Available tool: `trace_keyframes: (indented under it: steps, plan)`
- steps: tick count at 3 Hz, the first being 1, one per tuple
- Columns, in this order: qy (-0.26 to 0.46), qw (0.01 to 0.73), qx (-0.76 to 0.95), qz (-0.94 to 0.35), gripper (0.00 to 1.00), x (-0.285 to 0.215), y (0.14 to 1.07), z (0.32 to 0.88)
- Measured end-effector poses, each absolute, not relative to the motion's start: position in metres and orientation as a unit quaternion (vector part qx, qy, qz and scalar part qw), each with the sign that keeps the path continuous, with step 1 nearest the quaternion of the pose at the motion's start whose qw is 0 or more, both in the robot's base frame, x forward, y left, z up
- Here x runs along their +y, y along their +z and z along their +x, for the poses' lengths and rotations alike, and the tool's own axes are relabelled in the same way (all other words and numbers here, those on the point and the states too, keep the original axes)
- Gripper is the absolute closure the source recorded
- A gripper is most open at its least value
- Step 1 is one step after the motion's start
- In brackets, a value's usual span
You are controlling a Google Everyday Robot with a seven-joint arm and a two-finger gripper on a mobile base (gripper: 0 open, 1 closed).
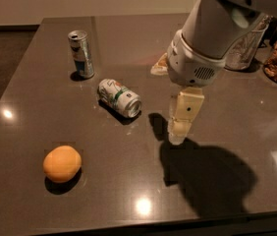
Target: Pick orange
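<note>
The orange (62,163) is a smooth yellow-orange fruit lying on the dark table (55,73) near its front left. My gripper (180,132) hangs from the big white arm at the middle right, pointing down a hand's width above the table. It is well to the right of the orange and a little farther back. Nothing shows in it.
A silver-green can (120,98) lies on its side between the orange and the gripper. Another can (81,53) stands upright at the back left. A clear jar (244,45) and other items stand at the back right. The table's front edge runs along the bottom.
</note>
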State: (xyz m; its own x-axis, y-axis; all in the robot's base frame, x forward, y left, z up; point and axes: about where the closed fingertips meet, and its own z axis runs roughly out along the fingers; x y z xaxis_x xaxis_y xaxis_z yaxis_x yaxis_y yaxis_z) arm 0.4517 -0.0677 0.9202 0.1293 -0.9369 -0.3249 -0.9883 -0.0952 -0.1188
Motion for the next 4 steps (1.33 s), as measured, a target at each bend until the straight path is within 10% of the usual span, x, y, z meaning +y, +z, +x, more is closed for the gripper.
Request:
trace_keyframes:
  steps: [4]
  plan:
    - [0.133, 0.162, 0.574, -0.791, 0.00, 0.043, 0.903, 0.411]
